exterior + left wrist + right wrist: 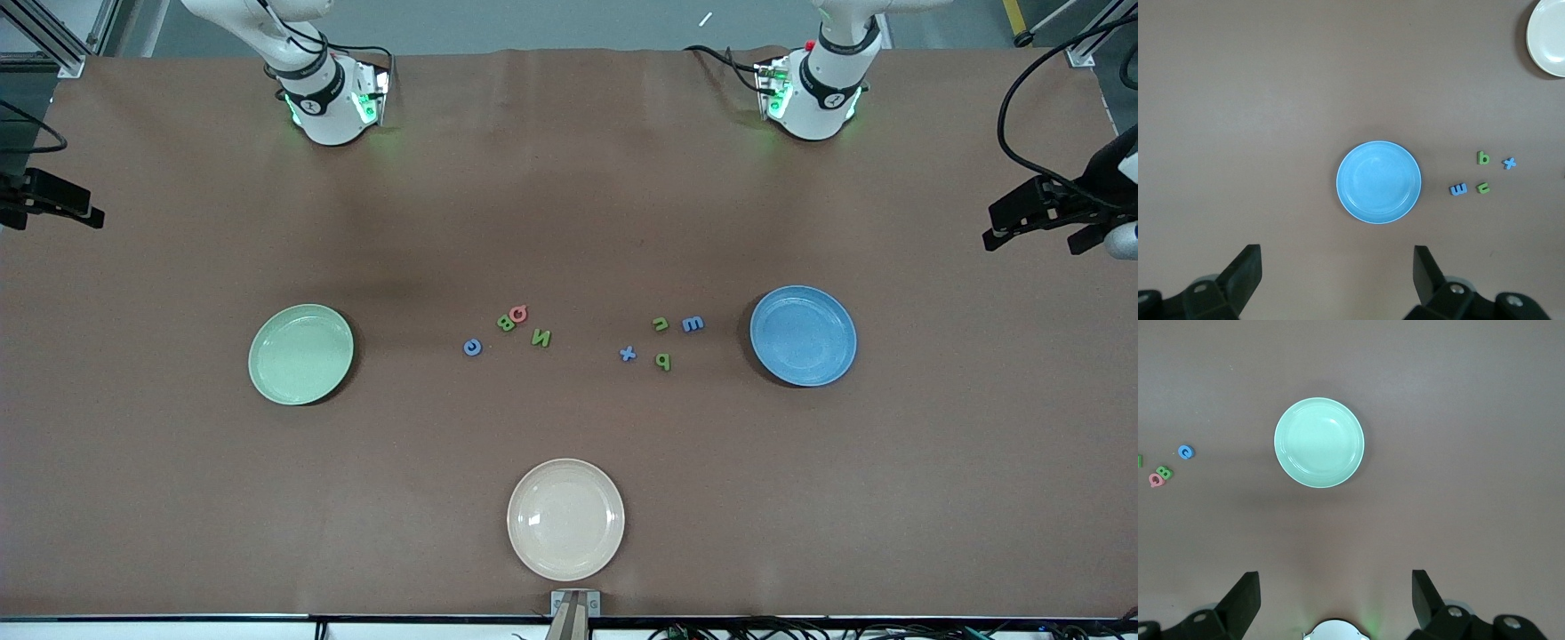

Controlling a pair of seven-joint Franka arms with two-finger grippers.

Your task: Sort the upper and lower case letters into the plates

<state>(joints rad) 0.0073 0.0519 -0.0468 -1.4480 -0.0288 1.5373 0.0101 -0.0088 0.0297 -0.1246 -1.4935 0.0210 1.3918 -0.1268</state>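
Note:
Two clusters of letters lie mid-table between the plates. Blue C [472, 348], green B [506, 322], salmon Q [519, 313] and green N [540, 338] lie toward the mint green plate [267, 373]. Hooked green n [660, 324], blue m [693, 324], blue x [628, 354] and green p [662, 361] lie toward the blue plate [773, 356]. My left gripper [1336, 273] hangs open and empty, high over the table beside the blue plate [1378, 181]. My right gripper [1336, 597] is open and empty too, high between its base and the mint plate [1319, 442]. Both plates are empty.
A cream-white plate [565, 519] sits empty near the table's front edge. Both arm bases [329, 107] [813, 98] stand along the edge farthest from the front camera. My black grippers stick in at each end of the table [53, 200] [1049, 209].

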